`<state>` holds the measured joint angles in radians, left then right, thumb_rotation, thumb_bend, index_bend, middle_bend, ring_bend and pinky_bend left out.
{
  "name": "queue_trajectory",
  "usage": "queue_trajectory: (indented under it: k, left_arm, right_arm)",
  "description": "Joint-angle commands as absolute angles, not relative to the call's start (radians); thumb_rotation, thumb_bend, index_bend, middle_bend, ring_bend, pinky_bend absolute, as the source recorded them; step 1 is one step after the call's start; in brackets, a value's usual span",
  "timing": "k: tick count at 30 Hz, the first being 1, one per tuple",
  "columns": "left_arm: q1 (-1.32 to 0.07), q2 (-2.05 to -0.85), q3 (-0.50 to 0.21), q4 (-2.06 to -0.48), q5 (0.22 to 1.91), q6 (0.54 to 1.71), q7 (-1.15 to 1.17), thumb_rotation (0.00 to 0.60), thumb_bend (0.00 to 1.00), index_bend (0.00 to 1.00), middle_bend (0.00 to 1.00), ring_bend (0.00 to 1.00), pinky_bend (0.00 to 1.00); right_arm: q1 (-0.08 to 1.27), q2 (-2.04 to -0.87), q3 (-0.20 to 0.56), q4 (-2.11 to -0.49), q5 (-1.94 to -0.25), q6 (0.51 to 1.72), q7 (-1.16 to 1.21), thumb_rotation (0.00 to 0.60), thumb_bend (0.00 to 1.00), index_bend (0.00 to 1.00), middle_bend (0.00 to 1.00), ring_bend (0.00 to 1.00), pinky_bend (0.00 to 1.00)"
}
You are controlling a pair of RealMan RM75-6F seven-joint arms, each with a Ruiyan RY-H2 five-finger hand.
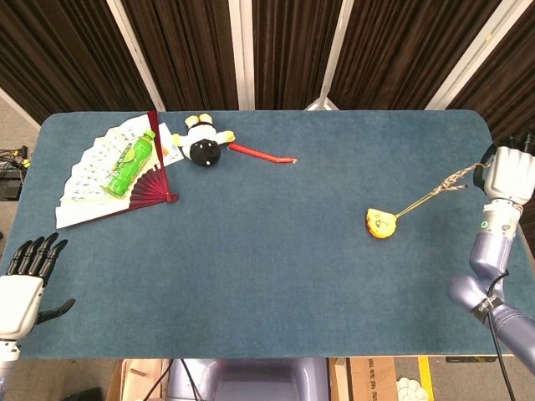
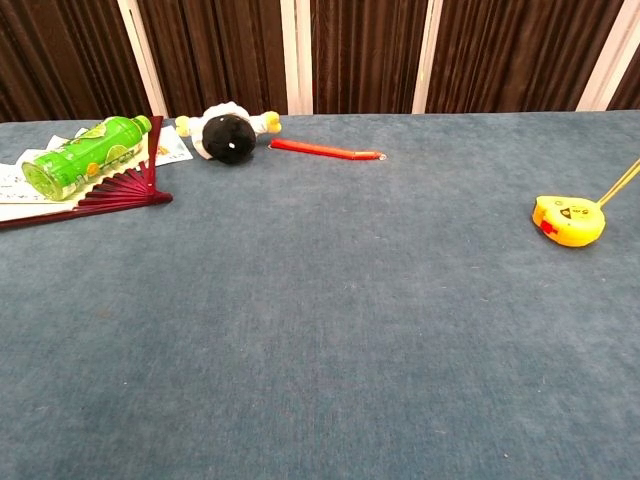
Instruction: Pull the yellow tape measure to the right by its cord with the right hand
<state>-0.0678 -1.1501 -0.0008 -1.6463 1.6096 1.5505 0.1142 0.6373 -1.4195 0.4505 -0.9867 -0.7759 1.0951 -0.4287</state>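
The right robot hand (image 1: 509,172) gripped the taut cord (image 1: 435,195) of the tape measure (image 1: 380,223); the left robot hand (image 1: 23,280) lay open, empty.

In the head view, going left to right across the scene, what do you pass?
Left hand → paper folding fan → green plastic bottle → black-and-white plush toy → red pen → yellow tape measure → braided cord → right hand.

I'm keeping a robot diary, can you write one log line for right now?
right robot hand: holds cord | yellow tape measure: on table, right side | left robot hand: open, idle
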Motion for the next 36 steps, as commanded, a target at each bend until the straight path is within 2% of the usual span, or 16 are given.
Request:
queue_trajectory:
  k: [1,3,5,6,7,16,20,25,29,32,36]
  left_arm:
    - [-0.068,-1.149,0.000,-1.646,1.611,1.551,0.112,0.600,0.00,0.00,0.00,0.00,0.00]
    - [-0.068,-1.148,0.000,-1.646,1.613,1.551,0.110,0.600,0.00,0.00,0.00,0.00,0.00]
    - [-0.068,-1.147,0.002,-1.644,1.616,1.551,0.107,0.600,0.00,0.00,0.00,0.00,0.00]
    - [-0.068,-1.146,0.003,-1.644,1.617,1.551,0.105,0.600,0.00,0.00,0.00,0.00,0.00]
    - [-0.068,-1.146,0.003,-1.644,1.619,1.551,0.104,0.600,0.00,0.00,0.00,0.00,0.00]
    - [-0.065,-1.140,0.005,-1.637,1.620,1.554,0.087,0.600,0.00,0.00,0.00,0.00,0.00]
    - [-0.063,-1.140,0.005,-1.631,1.632,1.566,0.089,0.600,0.00,0.00,0.00,0.00,0.00]
    - [-0.063,-1.144,0.003,-1.621,1.618,1.557,0.088,0.600,0.00,0.00,0.00,0.00,0.00]
    - [-0.058,-1.145,0.006,-1.620,1.631,1.570,0.106,0.600,0.00,0.00,0.00,0.00,0.00]
    - [-0.054,-1.148,0.007,-1.618,1.632,1.577,0.116,0.600,0.00,0.00,0.00,0.00,0.00]
    - [-0.053,-1.148,0.003,-1.617,1.625,1.576,0.117,0.600,0.00,0.00,0.00,0.00,0.00]
  right_arm:
    - [0.631,-1.416,0.444,-1.000,-0.781,1.104,-0.434,0.600,0.49,0.60,0.27,0.03,0.03]
    - [0.624,-1.411,0.440,-1.021,-0.776,1.107,-0.441,0.600,0.49,0.31,0.19,0.01,0.01]
    - [0.613,-1.391,0.431,-1.067,-0.758,1.097,-0.473,0.600,0.49,0.09,0.10,0.00,0.00]
    - [0.608,-1.382,0.428,-1.090,-0.750,1.097,-0.485,0.600,0.49,0.02,0.06,0.00,0.00]
    - [0.603,-1.373,0.426,-1.113,-0.742,1.097,-0.495,0.600,0.49,0.00,0.03,0.00,0.00]
    - [0.538,-1.294,0.405,-1.359,-0.766,1.159,-0.465,0.600,0.46,0.00,0.00,0.00,0.00]
    - [0.461,-1.235,0.360,-1.523,-0.907,1.233,-0.356,0.600,0.44,0.00,0.00,0.00,0.00]
    - [0.358,-1.169,0.266,-1.649,-1.102,1.328,-0.247,0.600,0.39,0.00,0.00,0.00,0.00]
    - [0.223,-1.098,0.118,-1.774,-1.323,1.438,-0.134,0.600,0.39,0.00,0.00,0.00,0.00]
    - [0.136,-1.081,0.002,-1.765,-1.496,1.527,-0.115,0.600,0.39,0.00,0.00,0.00,0.00]
    - [0.094,-1.103,-0.029,-1.702,-1.582,1.600,-0.117,0.600,0.39,0.00,0.00,0.00,0.00]
